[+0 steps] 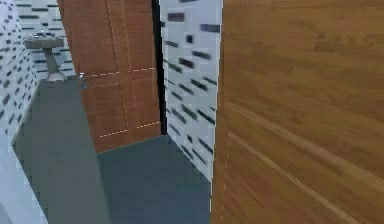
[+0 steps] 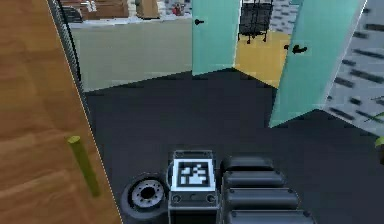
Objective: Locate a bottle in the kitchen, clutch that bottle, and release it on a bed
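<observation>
The arm [image 2: 250, 190] is a dark ribbed bar at the bottom of the arm side view, with a white marked square [image 2: 195, 173] at its end. Left of that square sits the gripper's dark round body [image 2: 147, 197], low over dark floor. I cannot make out its far end, so I cannot tell whether it holds anything. On top of a cream counter [image 2: 130, 50] far out lie several small items [image 2: 100, 8] that are too small to name.
A brown wooden door [image 1: 300, 120] stands close at the forward view's right, before a tiled wall [image 1: 188, 80], another brown door [image 1: 115, 60] and a pedestal sink [image 1: 45, 48]. In the arm side view are a wooden door [image 2: 35, 120] with an olive bottle in front of it, two teal doors [image 2: 310, 60] and dark open floor [image 2: 190, 110].
</observation>
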Tool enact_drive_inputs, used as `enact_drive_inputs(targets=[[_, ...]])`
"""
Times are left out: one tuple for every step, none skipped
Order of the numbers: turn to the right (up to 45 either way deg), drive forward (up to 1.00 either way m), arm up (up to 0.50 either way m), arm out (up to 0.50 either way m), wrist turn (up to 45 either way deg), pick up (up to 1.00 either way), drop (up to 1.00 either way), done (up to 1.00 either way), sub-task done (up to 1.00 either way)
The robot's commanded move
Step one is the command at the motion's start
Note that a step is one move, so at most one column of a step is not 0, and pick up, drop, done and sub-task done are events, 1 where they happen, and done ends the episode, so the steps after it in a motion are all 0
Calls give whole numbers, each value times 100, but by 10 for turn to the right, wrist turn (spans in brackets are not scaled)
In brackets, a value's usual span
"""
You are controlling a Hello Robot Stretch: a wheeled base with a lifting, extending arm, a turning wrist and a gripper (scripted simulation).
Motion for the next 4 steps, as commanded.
enact_drive_inputs(targets=[[-210, 0, 0, 0, 0, 0, 0, 0, 0], [0, 100, 0, 0, 0, 0, 0, 0, 0], [0, 20, 0, 0, 0, 0, 0, 0, 0], [-450, 0, 0, 0, 0, 0, 0, 0, 0]])
